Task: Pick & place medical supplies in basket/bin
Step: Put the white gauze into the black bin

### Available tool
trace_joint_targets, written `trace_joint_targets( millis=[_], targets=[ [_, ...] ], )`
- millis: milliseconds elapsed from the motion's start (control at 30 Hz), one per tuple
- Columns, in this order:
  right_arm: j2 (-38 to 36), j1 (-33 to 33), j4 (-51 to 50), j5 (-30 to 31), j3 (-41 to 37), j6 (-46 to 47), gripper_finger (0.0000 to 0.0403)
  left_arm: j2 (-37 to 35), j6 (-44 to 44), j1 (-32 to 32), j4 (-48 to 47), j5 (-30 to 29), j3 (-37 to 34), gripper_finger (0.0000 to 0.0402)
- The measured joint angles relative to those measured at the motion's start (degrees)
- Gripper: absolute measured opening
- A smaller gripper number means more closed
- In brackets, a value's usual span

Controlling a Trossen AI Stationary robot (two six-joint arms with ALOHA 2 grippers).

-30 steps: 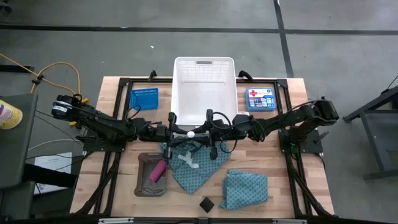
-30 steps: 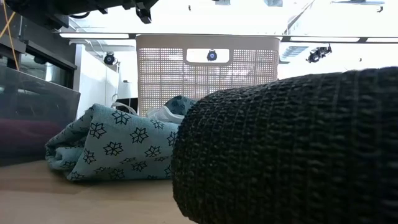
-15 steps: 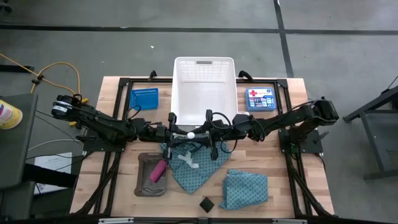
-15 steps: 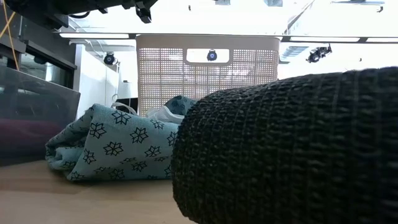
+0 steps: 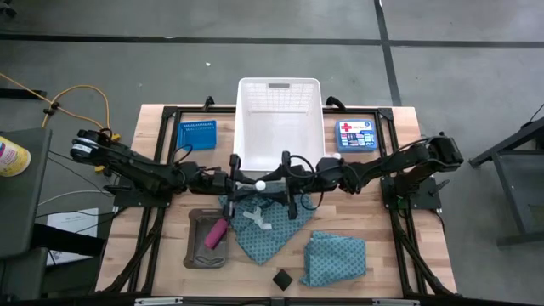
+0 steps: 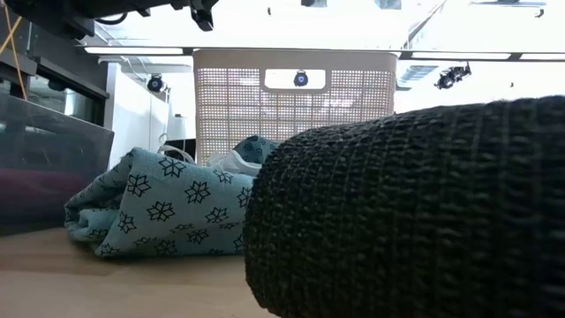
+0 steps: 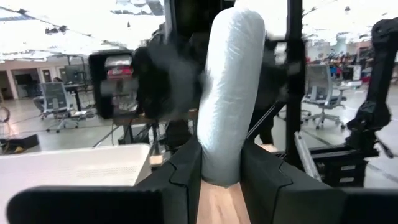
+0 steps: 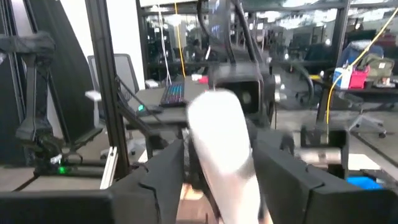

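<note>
Between both hands: white tube [image 5: 260,184], left hand [image 5: 240,181] gripping.

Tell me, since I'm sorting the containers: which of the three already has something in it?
The shallow grey tray, left of the spread teal cloth: the pink cylinder lies in it. The white basket and the small blue basket look empty.

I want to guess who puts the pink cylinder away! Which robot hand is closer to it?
Left. The left gripper is high above the middle of the table, gripping a white tube. The right gripper sits farther across.
</note>
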Motion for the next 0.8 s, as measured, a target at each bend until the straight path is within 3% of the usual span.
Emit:
trace_joint_targets(
  millis=[167,400,667,800],
  targets=[
    [0.00,0.27,-2.92,-0.07,0.00,2.41,0.0186,-1.79,-1.03,-2.66,-4.12,-2.30,0.00,0.0083],
    [0.00,2.66,-7.74,-0.08,0.00,3.35,0.0186,-10.12,-7.73,-8.02,-20.58,-8.29,-0.02,0.0083],
    [0.00,5.84,-11.12,0.33,0.00,8.78,0.0185,-22.87,-25.02,-17.72,-42.85,-12.91,-0.02,0.0083],
    [0.00,6.96,-11.35,0.33,0.00,10.38,0.0185,-26.27,-32.41,-23.46,-51.48,-18.14,-0.02,0.0083]
  ],
)
